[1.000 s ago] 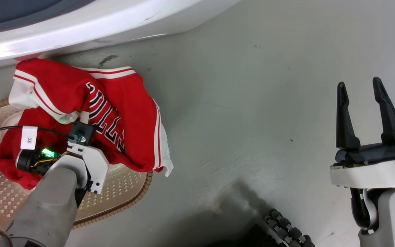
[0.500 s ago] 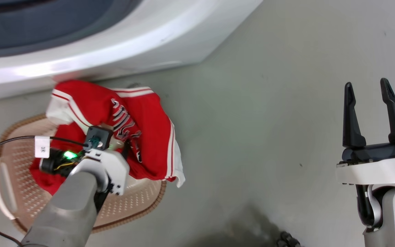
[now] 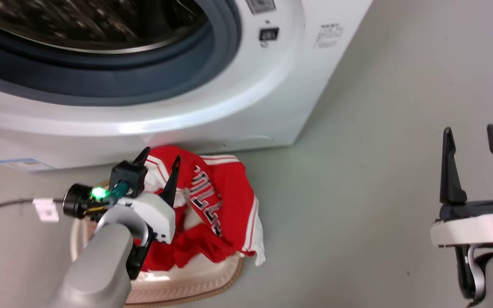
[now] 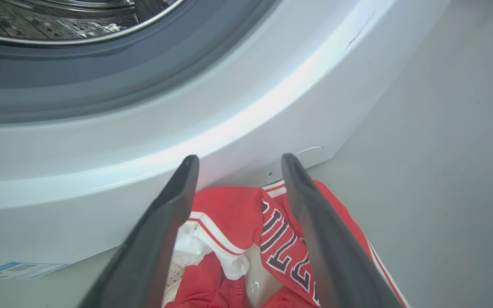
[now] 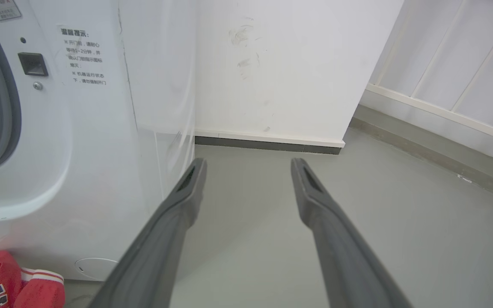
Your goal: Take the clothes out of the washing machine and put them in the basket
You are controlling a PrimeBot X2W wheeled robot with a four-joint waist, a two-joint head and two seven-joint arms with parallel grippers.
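We have let go and lifted our left gripper [image 3: 161, 155].
Its fingers are spread and empty, as is our right gripper [image 3: 469, 129]. The red clothes [image 3: 186, 252] lie in the basket [image 3: 212, 286] beside the washing machine [image 3: 246, 107], so we think we're nearly done. The jersey [image 4: 280, 239] has folded letters; the machine's sticker [image 5: 81, 55] is too small to read.

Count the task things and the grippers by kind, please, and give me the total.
Washing machine: 1
Basket: 1
Red garments: 2, jersey and plain one
Grippers: 2, left gripper, right gripper
Total: 6
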